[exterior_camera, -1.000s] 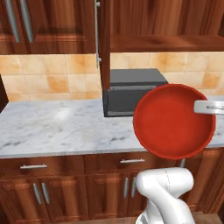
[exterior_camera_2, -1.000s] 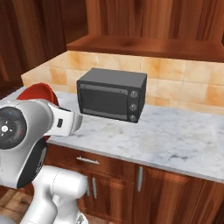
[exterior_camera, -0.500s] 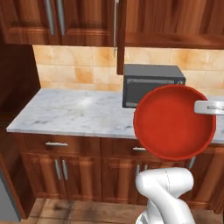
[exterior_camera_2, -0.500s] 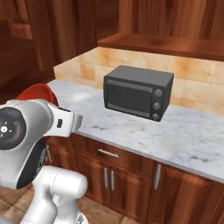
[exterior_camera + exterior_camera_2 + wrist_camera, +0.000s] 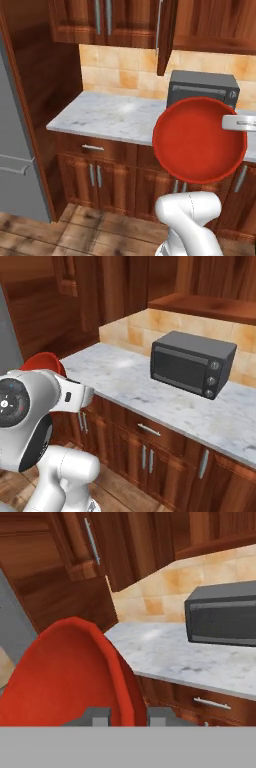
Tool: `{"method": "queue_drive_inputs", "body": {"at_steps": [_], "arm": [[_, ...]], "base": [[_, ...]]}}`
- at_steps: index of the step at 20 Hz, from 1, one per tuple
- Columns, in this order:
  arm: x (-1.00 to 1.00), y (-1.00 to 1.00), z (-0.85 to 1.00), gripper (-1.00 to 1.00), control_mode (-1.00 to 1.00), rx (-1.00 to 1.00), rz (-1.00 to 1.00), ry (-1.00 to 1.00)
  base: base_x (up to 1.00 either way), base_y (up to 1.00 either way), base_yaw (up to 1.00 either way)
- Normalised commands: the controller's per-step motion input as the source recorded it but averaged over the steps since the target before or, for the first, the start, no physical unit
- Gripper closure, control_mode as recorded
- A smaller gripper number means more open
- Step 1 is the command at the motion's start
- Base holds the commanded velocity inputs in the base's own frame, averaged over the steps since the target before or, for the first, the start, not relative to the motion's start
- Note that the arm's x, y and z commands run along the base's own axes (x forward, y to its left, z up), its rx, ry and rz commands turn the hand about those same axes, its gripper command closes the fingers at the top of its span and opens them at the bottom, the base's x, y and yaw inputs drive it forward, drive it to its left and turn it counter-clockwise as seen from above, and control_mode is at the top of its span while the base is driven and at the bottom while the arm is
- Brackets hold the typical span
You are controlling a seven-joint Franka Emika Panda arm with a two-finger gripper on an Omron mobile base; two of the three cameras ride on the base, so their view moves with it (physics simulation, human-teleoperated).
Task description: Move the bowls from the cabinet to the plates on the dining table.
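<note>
Item 1: red bowl (image 5: 199,140). Deep, round, solid red. Held up in the air in front of the lower cabinets, tipped on edge so its open side faces the left base cam. In the hand view its rim (image 5: 122,677) runs up between the two finger tips. In the right base view just a red sliver (image 5: 44,362) shows behind the arm's big white joint.

Item 2: gripper (image 5: 129,716). Fingers (image 5: 98,716) pinched onto the bowl rim, one each side; gap narrow, filled by the bowl wall. Clamped on the red bowl.

Item 3: marble counter (image 5: 110,116), white-grey veined, on dark wood base. Lower doors and drawer below w/ short silver handles (image 5: 93,147).

Item 4: toaster oven (image 5: 192,363), dark grey, standing on the counter against the backsplash, three knobs down its right side. In the left base view it sits behind the bowl, top part showing (image 5: 202,86).

Item 5: wall cabinet (image 5: 100,20), dark reddish-brown, long vertical silver bar handles. One door (image 5: 166,35) stands open, edge-on to the left base cam, above the oven's left end.

Item 6: tan tile backsplash (image 5: 120,70) between counter and wall cabinet.

Item 7: grey fridge (image 5: 17,155) at far left, beside a tall wood panel.

Item 8: wood plank floor (image 5: 60,235).
</note>
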Motion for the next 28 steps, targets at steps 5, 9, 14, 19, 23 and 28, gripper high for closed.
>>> {"method": "queue_drive_inputs", "body": {"at_steps": [5,9,14,19,23,28], "arm": [[0.00,0.00,0.00,1.00,1.00,0.00,0.00,0.00],[0.00,0.00,0.00,1.00,1.00,0.00,0.00,0.00],[0.00,0.00,0.00,1.00,1.00,0.00,0.00,0.00],[0.00,0.00,0.00,1.00,1.00,0.00,0.00,0.00],[0.00,0.00,0.00,1.00,1.00,0.00,0.00,0.00],[0.00,0.00,0.00,1.00,1.00,0.00,0.00,0.00]], "base": [[-0.39,0.02,0.35],[-0.33,0.12,0.36],[-0.32,0.12,0.37],[-0.23,0.13,0.37],[-0.09,0.14,0.37],[0.00,0.11,0.39]]}}
